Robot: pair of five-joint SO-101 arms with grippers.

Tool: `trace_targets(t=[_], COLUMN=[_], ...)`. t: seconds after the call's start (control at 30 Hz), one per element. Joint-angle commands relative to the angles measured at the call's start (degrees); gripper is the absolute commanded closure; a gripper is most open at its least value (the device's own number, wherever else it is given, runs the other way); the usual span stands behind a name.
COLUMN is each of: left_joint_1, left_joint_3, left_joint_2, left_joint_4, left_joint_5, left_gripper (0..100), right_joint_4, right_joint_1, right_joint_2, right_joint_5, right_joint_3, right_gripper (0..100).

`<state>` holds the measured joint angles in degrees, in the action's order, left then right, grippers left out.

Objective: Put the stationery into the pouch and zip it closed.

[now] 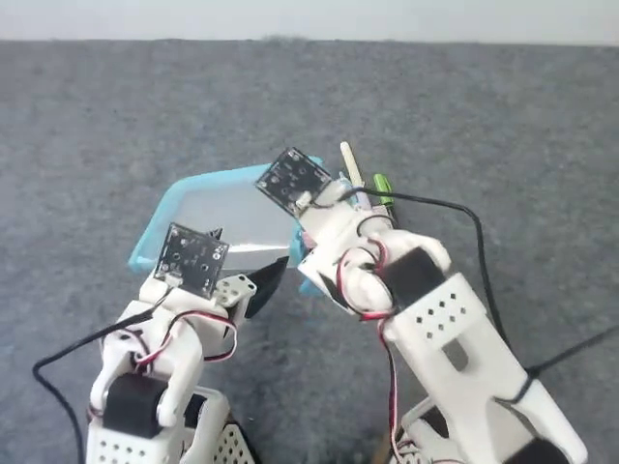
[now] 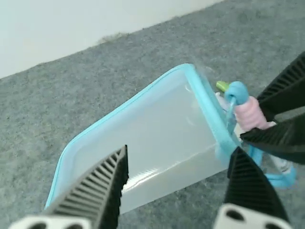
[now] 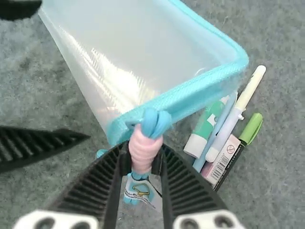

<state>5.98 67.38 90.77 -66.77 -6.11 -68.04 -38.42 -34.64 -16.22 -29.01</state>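
Currently the step looks like opening the zip, since all stationery lies outside. The right gripper [image 3: 142, 155] is clamped narrow on the pink zip pull [image 3: 141, 142] at the pouch [image 3: 143, 47] corner. The left gripper [image 2: 178, 157] hangs wide at the pouch's near long edge and holds nothing. The pouch is tilted, its zip corner lifted off the grey table [image 1: 503, 116], with the stationery pile [image 3: 224, 133] just beside its zip edge.

Next move, as I judge it: the left claw pins the pouch body while the right drags the pull along the teal edging.

Count:
- one pouch
- one pull
- probably five stationery pieces; they overlap, so not certain:
  - cream-capped pen [image 3: 249, 89]
  - green-capped marker [image 3: 252, 125]
  - light blue pen [image 3: 228, 117]
  - teal-and-white tube [image 3: 202, 129]
  - pink-labelled piece [image 3: 223, 160]
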Motion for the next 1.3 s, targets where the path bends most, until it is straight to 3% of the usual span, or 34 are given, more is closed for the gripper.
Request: trace_targets(t=[0.0, 0.13, 0.67, 0.87, 1.27], left_joint_1=[0.44, 0.70, 4.66, 5.10, -4.66], left_joint_3=[-1.63, -1.19, 1.80, 5.76, 7.16], left_joint_2=[1.41, 1.41, 1.41, 1.41, 1.41], left_joint_4=[1.41, 1.49, 1.76, 5.80, 9.23], left_joint_5=[0.79, 0.79, 0.35, 0.35, 0.35], left_gripper=[68, 68, 68, 68, 68], right_joint_4=[-2.51, -5.14, -15.25, -15.52, -22.90], right_joint_1=[-3.30, -6.73, -7.08, -7.08, -6.81], right_joint_2=[1.19, 2.24, 2.77, 2.77, 2.68], right_joint_5=[0.35, 0.26, -4.13, -5.19, -5.36], right_joint_3=[6.86, 9.32, 20.92, 22.42, 26.90], right_gripper=[99.2, 99.2, 99.2, 99.2, 99.2])
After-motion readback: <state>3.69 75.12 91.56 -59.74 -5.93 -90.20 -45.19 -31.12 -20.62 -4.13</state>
